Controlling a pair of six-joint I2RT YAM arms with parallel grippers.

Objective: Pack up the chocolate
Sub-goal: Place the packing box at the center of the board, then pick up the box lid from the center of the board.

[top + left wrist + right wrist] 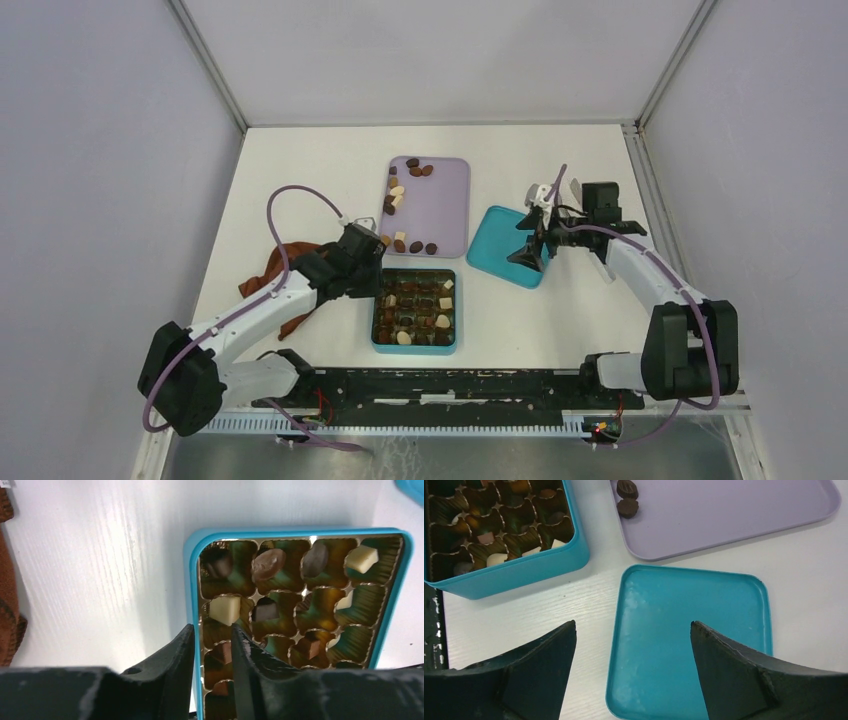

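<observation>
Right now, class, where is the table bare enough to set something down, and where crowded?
Bare: the far strip behind the lilac tray; the near patch right of the teal box. Crowded: the middle, where tray, box and teal lid sit close.

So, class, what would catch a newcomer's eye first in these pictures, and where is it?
The teal box near the arms stands out, its gridded cells partly filled with chocolate pieces, the left gripper hovering at its left edge. Behind it, a lavender tray holds more of them along its left side, and to the right a teal lid lies flat under the open right gripper.
</observation>
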